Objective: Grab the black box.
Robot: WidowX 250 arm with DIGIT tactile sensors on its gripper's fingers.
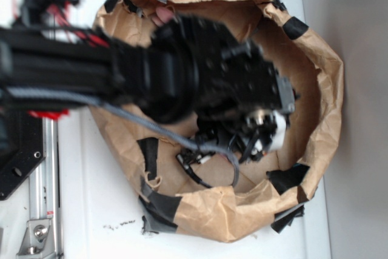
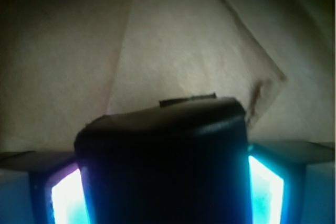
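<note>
In the wrist view the black box (image 2: 163,161) fills the space between my two glowing fingers (image 2: 65,200), its glossy rounded top edge showing against brown paper. The lit pads press against both of its sides, so my gripper (image 2: 163,203) is shut on it. In the exterior view my black arm reaches from the left into the brown paper basin (image 1: 315,59); the gripper (image 1: 264,137) sits low near the basin's front right, and the box itself is hidden there under the arm.
The paper basin's rim carries black tape patches (image 1: 295,27) all round. A grey cable (image 1: 157,127) runs from the arm across the basin. A black plate (image 1: 18,156) and a metal rail (image 1: 42,210) lie at the left on the white table.
</note>
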